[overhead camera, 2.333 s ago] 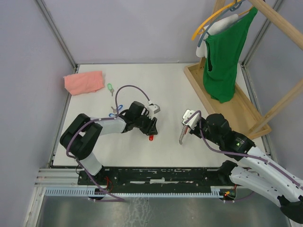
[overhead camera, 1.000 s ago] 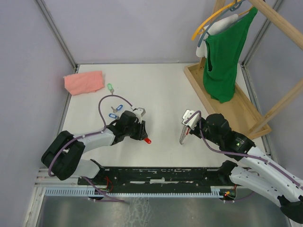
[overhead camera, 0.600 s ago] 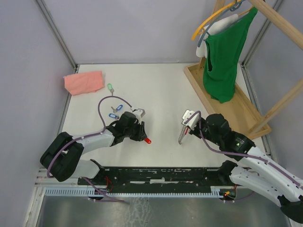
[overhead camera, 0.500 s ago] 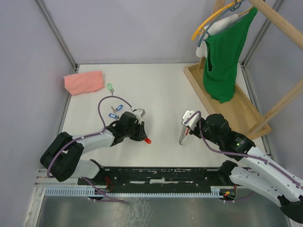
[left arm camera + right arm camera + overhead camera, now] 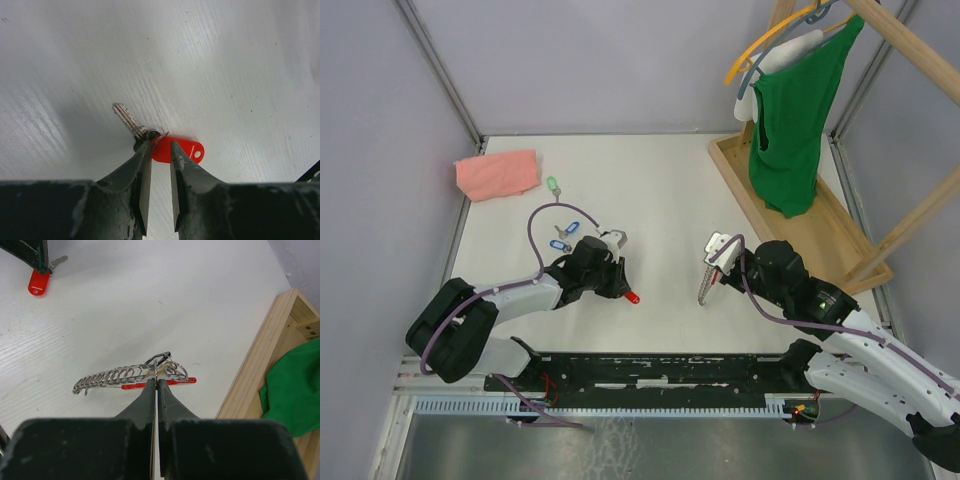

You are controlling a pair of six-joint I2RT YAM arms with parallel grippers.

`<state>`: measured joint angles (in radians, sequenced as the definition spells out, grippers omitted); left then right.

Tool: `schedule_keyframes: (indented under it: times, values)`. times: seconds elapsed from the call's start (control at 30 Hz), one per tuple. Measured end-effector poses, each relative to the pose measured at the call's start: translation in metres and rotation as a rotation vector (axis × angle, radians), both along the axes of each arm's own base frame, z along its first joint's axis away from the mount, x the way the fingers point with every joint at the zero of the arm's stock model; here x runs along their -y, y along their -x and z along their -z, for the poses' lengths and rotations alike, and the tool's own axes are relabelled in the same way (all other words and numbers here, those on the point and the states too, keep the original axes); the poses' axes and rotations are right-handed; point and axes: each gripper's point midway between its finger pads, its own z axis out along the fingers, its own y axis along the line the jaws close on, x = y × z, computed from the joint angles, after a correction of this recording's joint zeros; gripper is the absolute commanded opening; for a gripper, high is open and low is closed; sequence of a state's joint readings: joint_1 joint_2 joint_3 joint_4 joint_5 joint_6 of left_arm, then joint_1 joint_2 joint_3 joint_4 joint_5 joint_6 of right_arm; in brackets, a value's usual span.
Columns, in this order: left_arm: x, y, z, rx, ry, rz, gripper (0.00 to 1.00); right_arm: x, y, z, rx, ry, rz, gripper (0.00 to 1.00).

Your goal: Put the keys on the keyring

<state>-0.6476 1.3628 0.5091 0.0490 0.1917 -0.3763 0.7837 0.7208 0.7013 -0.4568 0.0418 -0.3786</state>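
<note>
The red-tagged key [image 5: 177, 149] lies flat on the white table; it also shows in the top view [image 5: 633, 298]. My left gripper [image 5: 159, 144] is low over it. Its jaws stand a narrow gap apart and straddle the ring end of the tag. In the top view the left gripper [image 5: 621, 284] hides the key's blade. My right gripper [image 5: 156, 381] is shut on one loop of the keyring [image 5: 125, 375], a strip of wire loops with a red band. In the top view the keyring [image 5: 704, 284] hangs from the right gripper [image 5: 714, 260]. Two blue-tagged keys [image 5: 565, 236] and a green-tagged key [image 5: 552, 184] lie at the left.
A pink folded cloth [image 5: 498, 174] lies at the far left corner. A wooden rack base [image 5: 800, 235] with a hanging green garment [image 5: 790, 120] stands along the right side. The left arm's cable loops over the blue keys.
Since 2.3 s ago the left arm has drawn back towards the near left, and the red key has shifted slightly that way. Little has moved in the last second. The right arm is still.
</note>
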Motion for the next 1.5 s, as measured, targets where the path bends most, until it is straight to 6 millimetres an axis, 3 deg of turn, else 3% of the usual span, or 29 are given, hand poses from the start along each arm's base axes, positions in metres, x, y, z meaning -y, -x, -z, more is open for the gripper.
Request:
schedule_keyframes:
  times: [0.43,0.8,1.03,1.23,1.5]
  values:
    - [0.004,-0.002,0.003,0.0,0.013,0.008,0.27,-0.001,0.001,0.0,-0.002,-0.001,-0.005,0.01]
    - [0.007,-0.001,0.001,-0.009,0.029,0.007,0.03,-0.001,0.001,0.0,-0.003,-0.002,-0.009,0.01]
    - [0.005,-0.003,-0.006,-0.001,-0.047,-0.016,0.03,-0.001,0.001,0.0,-0.003,-0.002,-0.009,0.01]
    - [0.008,-0.024,-0.024,0.032,-0.164,-0.069,0.05,-0.001,0.001,0.0,-0.003,-0.002,-0.009,0.01]
    - [-0.009,-0.028,0.0,-0.051,-0.342,-0.109,0.11,-0.002,0.002,0.0,-0.003,-0.002,-0.013,0.01]
